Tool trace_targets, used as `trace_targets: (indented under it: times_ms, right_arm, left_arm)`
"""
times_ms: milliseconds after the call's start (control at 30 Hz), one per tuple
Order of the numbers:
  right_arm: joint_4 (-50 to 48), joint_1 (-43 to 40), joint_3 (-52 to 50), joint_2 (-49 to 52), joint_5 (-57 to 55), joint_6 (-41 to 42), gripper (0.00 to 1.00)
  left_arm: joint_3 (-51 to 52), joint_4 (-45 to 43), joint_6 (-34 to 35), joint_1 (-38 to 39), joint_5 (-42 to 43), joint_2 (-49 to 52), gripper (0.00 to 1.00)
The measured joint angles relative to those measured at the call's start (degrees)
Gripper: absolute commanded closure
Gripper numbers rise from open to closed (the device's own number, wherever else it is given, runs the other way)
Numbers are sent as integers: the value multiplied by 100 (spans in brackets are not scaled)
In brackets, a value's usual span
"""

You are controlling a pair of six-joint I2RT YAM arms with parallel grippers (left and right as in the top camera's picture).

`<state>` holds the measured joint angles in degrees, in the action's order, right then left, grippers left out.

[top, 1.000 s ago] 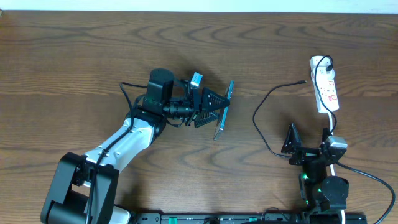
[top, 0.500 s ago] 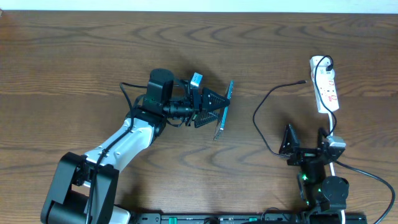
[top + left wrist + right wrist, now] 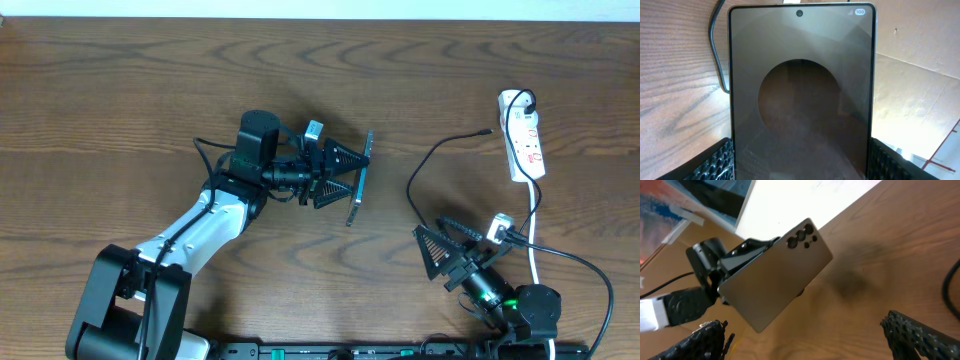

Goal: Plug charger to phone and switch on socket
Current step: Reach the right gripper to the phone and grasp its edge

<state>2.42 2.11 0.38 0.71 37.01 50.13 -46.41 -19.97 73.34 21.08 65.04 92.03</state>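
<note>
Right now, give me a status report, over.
Left tool gripping flat dark-glass smartphone, held on edge. Right tool open, empty. Thin black charger cable lying on wooden table, not in smartphone.

The brown table (image 3: 120, 80) had a smooth, faintly shiny wood-grain top. The slim rectangular phone (image 3: 800, 100) showed a glossy, reflective dark glass screen and a matt grey-beige back, and the left gripper (image 3: 357, 174) had rough, knurled black pads (image 3: 715, 162). The narrow white power strip (image 3: 523, 140) looked like smooth plastic.
</note>
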Motion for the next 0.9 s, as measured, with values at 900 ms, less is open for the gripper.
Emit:
trace_targets:
  times_ms: [900]
  right_arm:
    - [3862, 7, 2855, 1827, -1314, -2695, 12]
  left_arm:
    - [0, -4, 446, 2, 50, 0, 42]
